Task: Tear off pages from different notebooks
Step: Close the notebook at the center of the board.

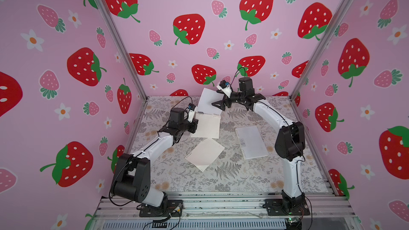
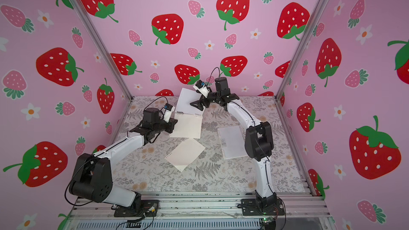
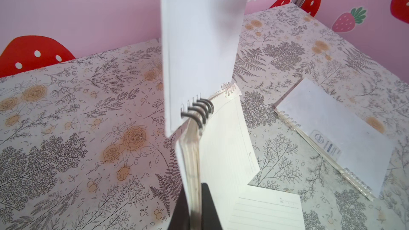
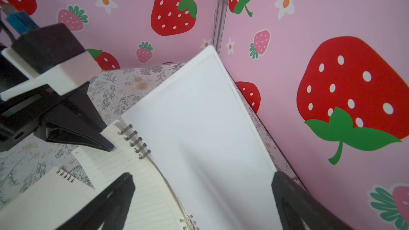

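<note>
Anchoring: left fingers point(image 3: 208, 204) pinch the open notebook point(image 1: 207, 127), held up off the table; right fingers point(image 4: 115, 195) stand spread beside the raised cover point(image 4: 199, 118). Close on one page point(image 4: 150, 186) only, near the coil point(image 3: 199, 109), and pull steadily.

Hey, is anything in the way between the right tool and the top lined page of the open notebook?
Yes: the pale notebook's white cover, raised off the dark coil, stands between the open right tool's fingers, beside the cream lined page.
</note>
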`<action>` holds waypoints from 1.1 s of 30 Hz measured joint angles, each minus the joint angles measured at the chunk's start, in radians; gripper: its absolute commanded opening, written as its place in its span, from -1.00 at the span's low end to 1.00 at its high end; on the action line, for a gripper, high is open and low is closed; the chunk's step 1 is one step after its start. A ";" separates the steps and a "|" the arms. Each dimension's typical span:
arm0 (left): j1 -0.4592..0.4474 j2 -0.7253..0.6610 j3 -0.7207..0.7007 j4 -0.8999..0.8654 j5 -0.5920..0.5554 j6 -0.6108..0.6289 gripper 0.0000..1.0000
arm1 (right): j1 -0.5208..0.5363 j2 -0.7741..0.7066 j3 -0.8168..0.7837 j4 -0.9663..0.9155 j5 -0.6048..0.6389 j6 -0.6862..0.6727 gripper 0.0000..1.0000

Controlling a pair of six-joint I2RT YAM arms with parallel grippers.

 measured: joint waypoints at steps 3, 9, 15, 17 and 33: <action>0.000 0.024 0.005 0.000 -0.008 0.016 -1.00 | -0.001 -0.024 -0.042 -0.040 -0.053 -0.059 0.99; -0.009 0.023 0.005 0.008 -0.053 0.048 -1.00 | -0.031 -0.056 -0.088 0.035 -0.025 0.129 0.97; -0.049 -0.005 -0.033 0.051 -0.095 0.108 -1.00 | -0.073 0.163 0.425 -0.051 0.172 0.352 0.92; -0.061 -0.018 -0.047 0.061 -0.097 0.124 -1.00 | -0.076 0.218 0.531 -0.092 0.225 0.385 0.94; -0.023 0.055 0.006 0.066 -0.154 0.040 -1.00 | -0.044 0.035 0.072 -0.188 0.162 0.326 0.97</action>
